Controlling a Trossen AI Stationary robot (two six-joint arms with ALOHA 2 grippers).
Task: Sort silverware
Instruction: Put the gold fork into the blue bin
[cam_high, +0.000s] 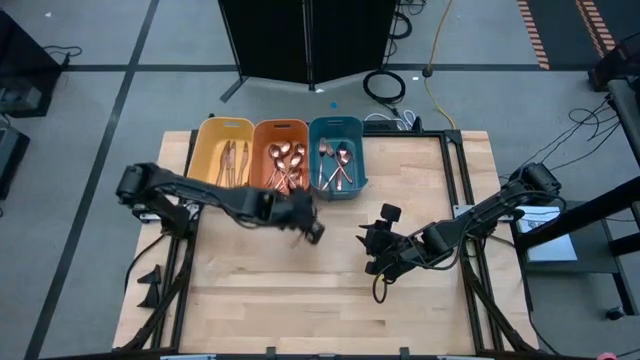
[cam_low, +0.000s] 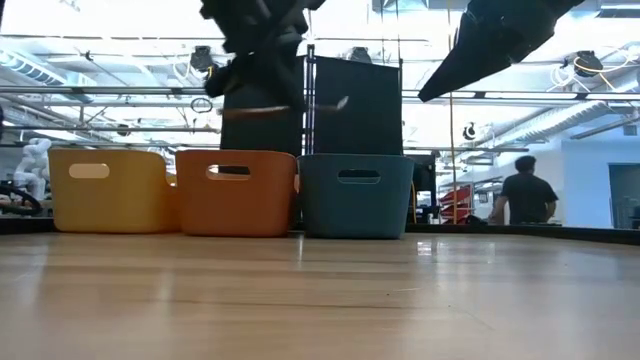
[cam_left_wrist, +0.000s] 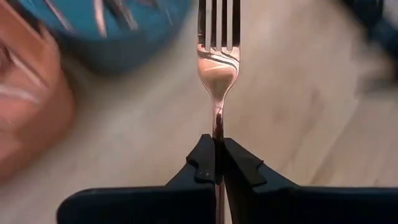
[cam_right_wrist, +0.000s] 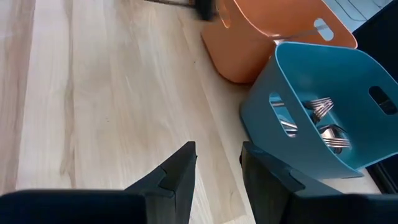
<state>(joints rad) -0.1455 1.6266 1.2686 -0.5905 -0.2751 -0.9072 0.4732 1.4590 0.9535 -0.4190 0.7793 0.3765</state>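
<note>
Left fingers (cam_left_wrist: 216, 163) pinch fork (cam_left_wrist: 217, 68) handle — above table (cam_left_wrist: 124, 143).

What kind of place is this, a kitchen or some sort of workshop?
Most likely a robotics lab, not a kitchen: a wooden table carrying two robot arms, loose cables across grey carpet, and an open industrial hall with ceiling pipes behind.

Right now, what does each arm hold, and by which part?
The left gripper holds a fork by its handle. The right gripper holds nothing.
</note>
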